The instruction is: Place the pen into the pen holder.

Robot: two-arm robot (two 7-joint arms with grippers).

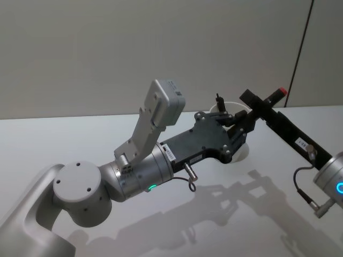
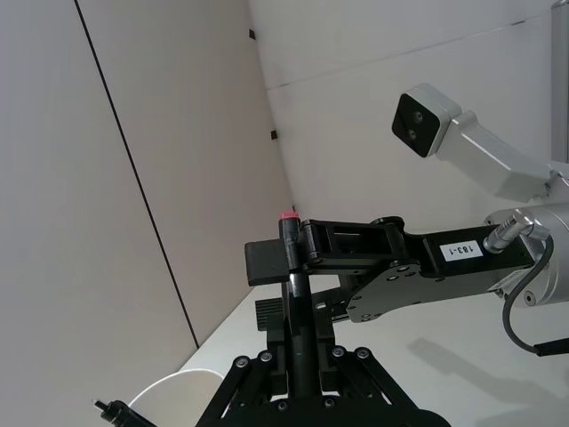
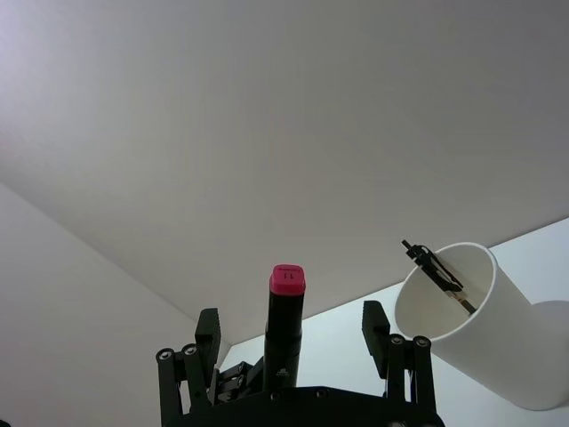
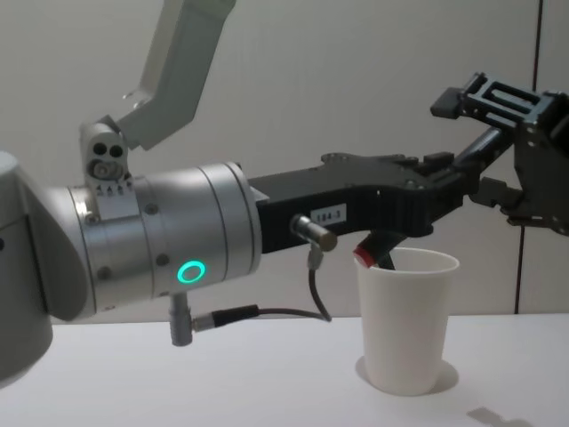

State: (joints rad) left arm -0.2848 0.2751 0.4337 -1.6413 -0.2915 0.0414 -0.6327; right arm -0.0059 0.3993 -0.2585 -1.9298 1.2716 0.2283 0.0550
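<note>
The pen holder [image 4: 404, 322], at the lower right of the chest view, was plain white with no pattern; in the right wrist view its inside showed the same white [image 3: 462, 302]. A thin black pen [image 3: 438, 275] leaned against its inner wall there. The pen [image 3: 285, 331] at the lower centre of the right wrist view had a black barrel and a pinkish-red cap. Both grippers were matt black: the left gripper [image 1: 238, 128] at mid-frame in the head view, and the right gripper [image 1: 257, 104] at the upper right. The left arm's wrist housing [image 4: 169, 245] was brushed silver, with a glowing green ring. The table [image 1: 225, 225] was white, the wall [image 1: 107, 48] pale grey.
</note>
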